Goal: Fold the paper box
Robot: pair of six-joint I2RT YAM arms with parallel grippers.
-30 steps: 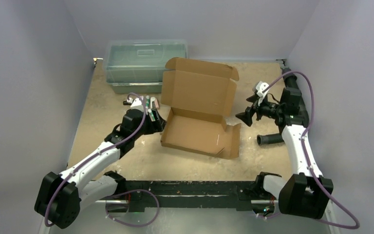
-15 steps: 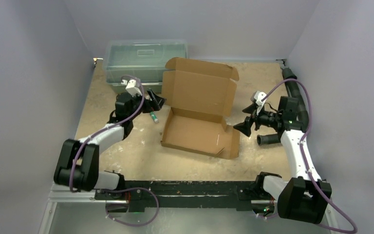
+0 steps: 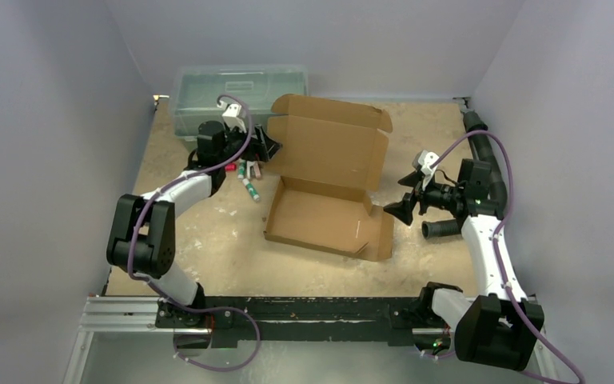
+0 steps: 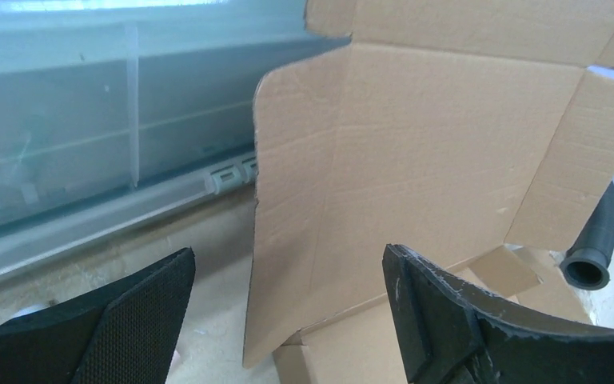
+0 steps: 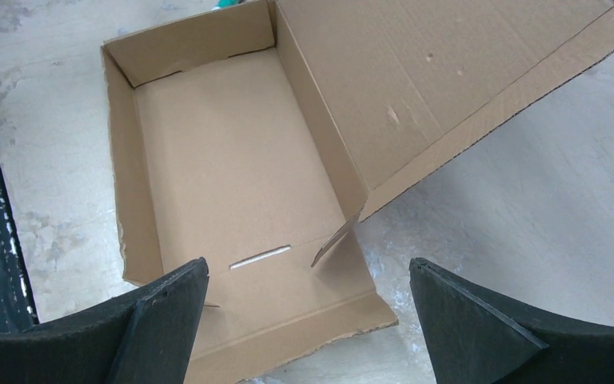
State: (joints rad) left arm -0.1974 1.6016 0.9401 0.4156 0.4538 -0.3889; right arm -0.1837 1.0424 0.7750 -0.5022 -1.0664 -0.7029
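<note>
Left pincer (image 4: 288, 272) and right pincer (image 5: 308, 276), both wide and empty, should stand the paper box's (image 3: 324, 210) splayed right wall (image 3: 382, 228) upright before closing its lid (image 3: 328, 148).

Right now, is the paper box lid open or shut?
Open. The paper box has its lid standing up behind the tray; the tray's empty inside shows from above.

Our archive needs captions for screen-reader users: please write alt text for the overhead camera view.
A brown paper box sits half-folded in the middle of the table, tray formed, lid standing open. The open left tool is at the lid's left edge, in front of a clear plastic bin; the open right tool faces the box's right end.
</note>
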